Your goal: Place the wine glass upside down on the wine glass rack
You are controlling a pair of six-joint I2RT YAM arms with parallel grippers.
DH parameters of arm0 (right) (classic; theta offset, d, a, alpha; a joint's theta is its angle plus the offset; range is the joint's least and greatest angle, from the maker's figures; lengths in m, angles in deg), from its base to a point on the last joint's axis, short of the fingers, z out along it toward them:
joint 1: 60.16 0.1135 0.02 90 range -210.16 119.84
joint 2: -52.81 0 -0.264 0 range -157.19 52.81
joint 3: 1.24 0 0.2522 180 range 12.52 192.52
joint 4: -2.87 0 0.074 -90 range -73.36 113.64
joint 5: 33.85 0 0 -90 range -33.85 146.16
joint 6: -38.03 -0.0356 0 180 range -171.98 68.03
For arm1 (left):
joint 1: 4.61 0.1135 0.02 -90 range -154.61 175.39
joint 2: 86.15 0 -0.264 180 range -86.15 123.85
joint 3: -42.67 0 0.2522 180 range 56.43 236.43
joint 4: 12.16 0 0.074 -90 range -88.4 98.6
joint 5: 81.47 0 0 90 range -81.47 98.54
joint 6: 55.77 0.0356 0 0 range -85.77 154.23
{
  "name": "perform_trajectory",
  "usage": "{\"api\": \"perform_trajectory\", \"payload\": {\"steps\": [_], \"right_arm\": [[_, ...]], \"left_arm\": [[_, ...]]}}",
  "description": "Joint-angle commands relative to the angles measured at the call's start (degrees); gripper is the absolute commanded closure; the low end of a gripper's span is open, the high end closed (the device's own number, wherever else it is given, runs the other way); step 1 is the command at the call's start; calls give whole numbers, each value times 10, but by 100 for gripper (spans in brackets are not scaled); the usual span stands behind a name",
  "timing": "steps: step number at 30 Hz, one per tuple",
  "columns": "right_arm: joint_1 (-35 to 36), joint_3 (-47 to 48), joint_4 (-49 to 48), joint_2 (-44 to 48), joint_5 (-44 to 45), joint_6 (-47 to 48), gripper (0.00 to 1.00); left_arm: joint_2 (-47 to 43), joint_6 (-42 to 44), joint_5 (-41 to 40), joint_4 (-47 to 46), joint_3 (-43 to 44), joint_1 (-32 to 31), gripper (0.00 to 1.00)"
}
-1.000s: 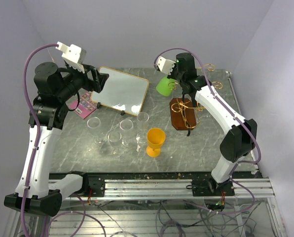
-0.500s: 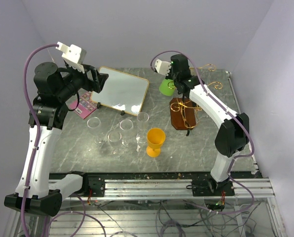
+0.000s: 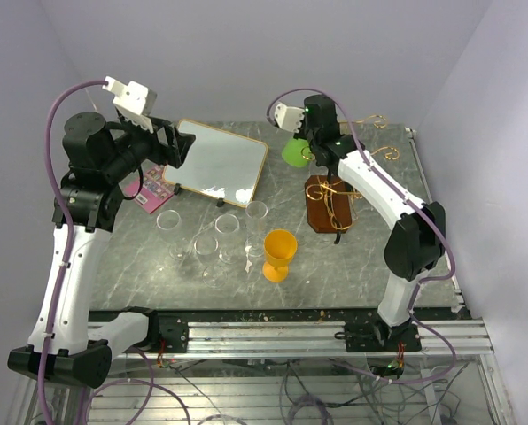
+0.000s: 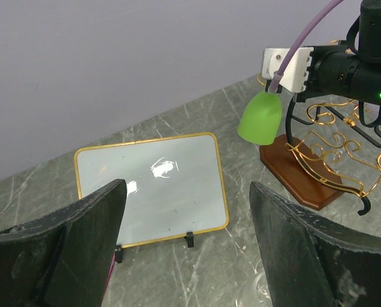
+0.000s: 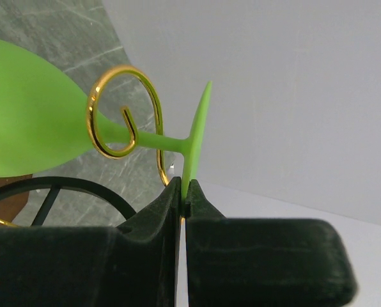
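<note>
The left arm [image 3: 65, 266] is lifted high and bent at the elbow, and its wrist is turned toward the right. The left gripper [image 4: 185, 192] is spread wide, with nothing held between its fingers. The right arm [image 3: 379, 188] is stretched far back from its base and leaned to the left. The right gripper [image 5: 184, 190] is squeezed tight on the thin foot of the wine glass [image 5: 37, 121], up in the air.

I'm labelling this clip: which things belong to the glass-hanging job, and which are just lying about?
Job: green wine glass, gold wire rack, right claw shut on the glass's foot.
Lying about: white framed board, orange goblet, clear glasses, pink item.
</note>
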Motion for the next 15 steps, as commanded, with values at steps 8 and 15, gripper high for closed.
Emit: {"api": "perform_trajectory", "payload": {"steps": [8, 15], "right_arm": [[28, 21, -32, -18, -2, 21, 100], [35, 16, -33, -8, -19, 28, 100]], "left_arm": [[-9, 9, -4, -7, -10, 4, 12], [-7, 10, 0, -6, -8, 4, 12]]}}
